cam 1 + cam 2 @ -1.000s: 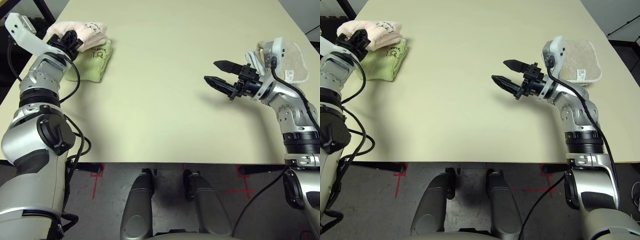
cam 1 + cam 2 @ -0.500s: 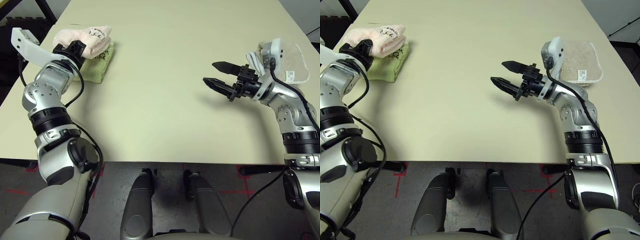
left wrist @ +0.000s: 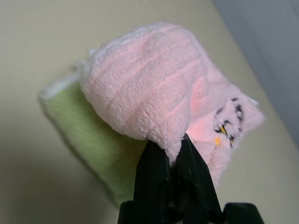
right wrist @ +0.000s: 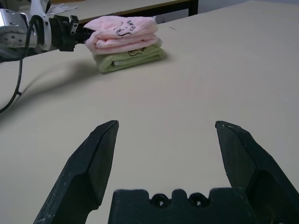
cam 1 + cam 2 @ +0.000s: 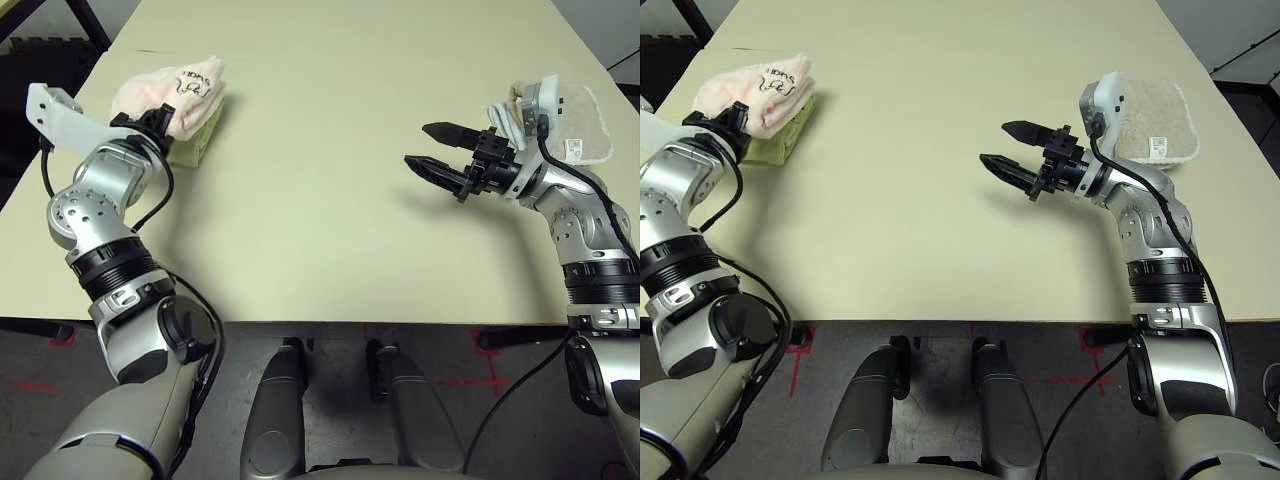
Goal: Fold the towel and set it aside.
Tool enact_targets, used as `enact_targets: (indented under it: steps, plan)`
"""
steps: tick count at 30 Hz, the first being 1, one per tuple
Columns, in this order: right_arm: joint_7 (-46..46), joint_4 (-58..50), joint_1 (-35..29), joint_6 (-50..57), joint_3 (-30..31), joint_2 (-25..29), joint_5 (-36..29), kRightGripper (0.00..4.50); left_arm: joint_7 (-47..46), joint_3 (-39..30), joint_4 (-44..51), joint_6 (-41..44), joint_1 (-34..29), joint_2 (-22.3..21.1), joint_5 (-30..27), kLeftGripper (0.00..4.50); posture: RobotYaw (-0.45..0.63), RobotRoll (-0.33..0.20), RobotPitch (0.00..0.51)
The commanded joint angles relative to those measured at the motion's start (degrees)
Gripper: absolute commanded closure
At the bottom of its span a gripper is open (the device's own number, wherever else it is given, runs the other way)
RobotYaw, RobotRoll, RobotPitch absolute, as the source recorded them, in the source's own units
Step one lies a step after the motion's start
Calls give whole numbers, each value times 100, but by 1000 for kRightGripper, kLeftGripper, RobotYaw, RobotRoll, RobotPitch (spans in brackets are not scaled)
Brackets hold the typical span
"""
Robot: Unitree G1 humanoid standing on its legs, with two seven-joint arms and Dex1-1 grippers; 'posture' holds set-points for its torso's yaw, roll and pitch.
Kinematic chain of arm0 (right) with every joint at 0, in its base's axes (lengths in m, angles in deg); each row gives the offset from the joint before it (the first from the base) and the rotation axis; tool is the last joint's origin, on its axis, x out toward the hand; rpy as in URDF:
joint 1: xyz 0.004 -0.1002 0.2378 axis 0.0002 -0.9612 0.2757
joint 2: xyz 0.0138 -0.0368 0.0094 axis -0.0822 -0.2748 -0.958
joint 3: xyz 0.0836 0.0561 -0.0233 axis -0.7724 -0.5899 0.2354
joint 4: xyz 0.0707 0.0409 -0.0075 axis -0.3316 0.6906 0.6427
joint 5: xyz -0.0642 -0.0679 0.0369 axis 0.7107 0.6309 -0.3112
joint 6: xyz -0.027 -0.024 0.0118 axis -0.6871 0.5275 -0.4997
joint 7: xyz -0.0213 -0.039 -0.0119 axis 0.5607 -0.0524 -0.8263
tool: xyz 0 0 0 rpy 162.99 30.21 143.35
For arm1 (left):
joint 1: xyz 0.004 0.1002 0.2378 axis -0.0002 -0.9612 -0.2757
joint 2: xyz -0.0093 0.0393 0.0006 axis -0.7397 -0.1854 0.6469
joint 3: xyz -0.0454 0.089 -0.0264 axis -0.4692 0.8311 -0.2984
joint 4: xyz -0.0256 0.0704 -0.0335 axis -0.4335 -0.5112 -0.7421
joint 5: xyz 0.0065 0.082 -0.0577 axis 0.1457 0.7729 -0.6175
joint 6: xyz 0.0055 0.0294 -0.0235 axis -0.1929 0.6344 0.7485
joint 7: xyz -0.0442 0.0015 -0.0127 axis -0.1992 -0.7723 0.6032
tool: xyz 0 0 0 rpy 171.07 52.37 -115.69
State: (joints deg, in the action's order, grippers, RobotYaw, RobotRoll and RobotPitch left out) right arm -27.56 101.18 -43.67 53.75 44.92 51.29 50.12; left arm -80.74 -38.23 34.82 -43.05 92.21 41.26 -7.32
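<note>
Now, folded pink towel (image 5: pixel 172 88) stacked on the lime-green towel (image 5: pixel 197 145) at the table's (image 5: pixel 330 180) far left corner; left gripper (image 3: pixel 173 151) clenched on the pink towel's near edge; right gripper (image 5: pixel 432 150) spread wide, holding nothing, above the tabletop; beige towel (image 5: pixel 585 125) behind it

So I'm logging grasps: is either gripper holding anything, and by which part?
The left gripper is shut on the pink towel, pinching a fold at its near edge atop the green towel. The right gripper is open, holding nothing.
</note>
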Motion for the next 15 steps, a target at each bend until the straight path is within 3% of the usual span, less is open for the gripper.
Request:
enact_targets:
  steps: [1,5,8,15]
  plan:
    - [52,40,-21,-46,30,65,12,0,-128,2,53,24,-142,26,-22,4486,85,0,222]
    - [61,37,-19,-51,38,60,25,0,-283,-67,14,193,-100,131,-253,4486,85,0,222]
    - [64,37,-10,-55,42,61,34,0,-370,-110,-4,301,0,259,-505,3665,83,0,223]
    - [60,11,-34,-49,33,75,38,0,-823,-108,134,327,298,709,-970,953,76,0,224]
